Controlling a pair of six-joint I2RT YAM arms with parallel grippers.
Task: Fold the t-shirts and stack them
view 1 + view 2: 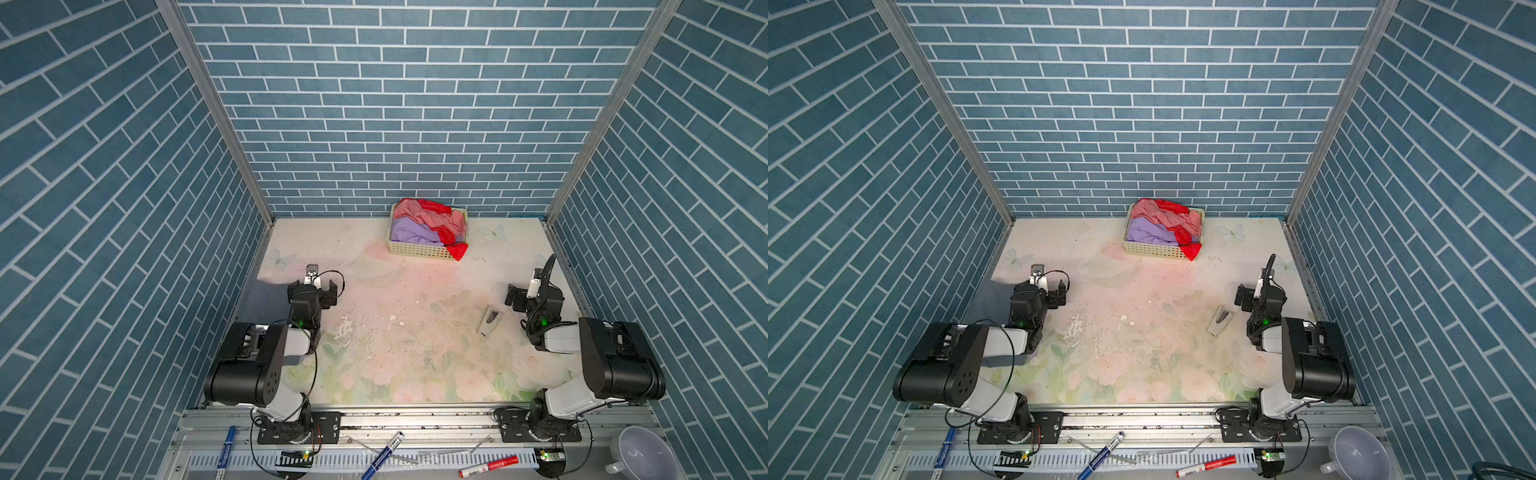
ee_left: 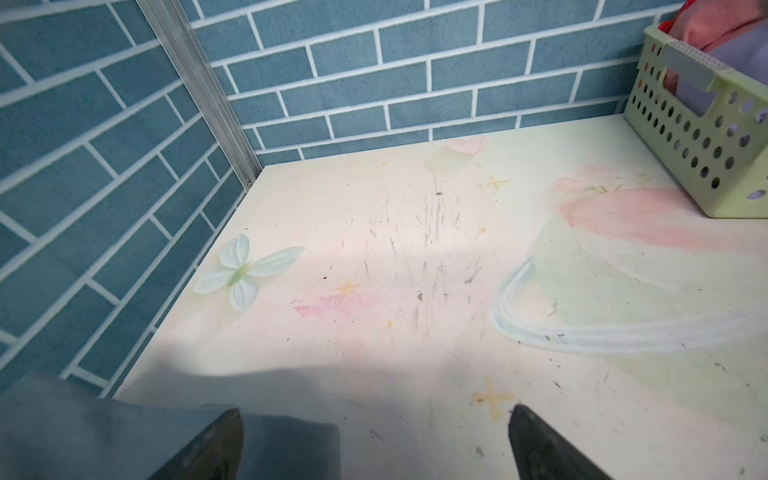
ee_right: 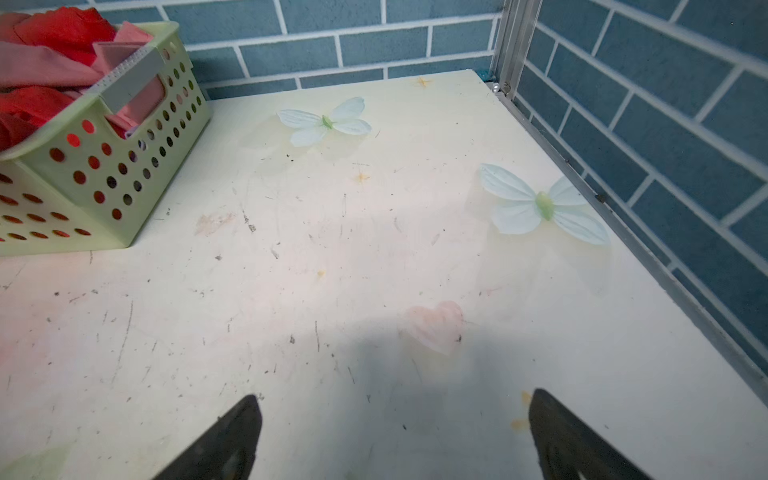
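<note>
A pale green lattice basket (image 1: pixel 415 250) (image 1: pixel 1150 249) at the back centre holds three crumpled t-shirts: salmon pink (image 1: pixel 424 216), lavender (image 1: pixel 409 232) and bright red (image 1: pixel 457 251), the red one spilling over the front corner. A slate grey t-shirt (image 1: pixel 266 301) (image 2: pixel 104 436) lies flat at the table's left edge, partly under my left arm. My left gripper (image 1: pixel 318 286) (image 2: pixel 376 411) is open beside it, one finger (image 2: pixel 224 444) over the grey cloth's corner, holding nothing. Off to the right, my right gripper (image 1: pixel 534 291) (image 3: pixel 392 397) is open over bare table.
A grey stapler (image 1: pixel 489 321) lies on the table left of my right gripper. Blue brick walls close in three sides. On the front rail lie two blue markers (image 1: pixel 382 455), a red marker (image 1: pixel 488 466) and a pale mug (image 1: pixel 642 455).
</note>
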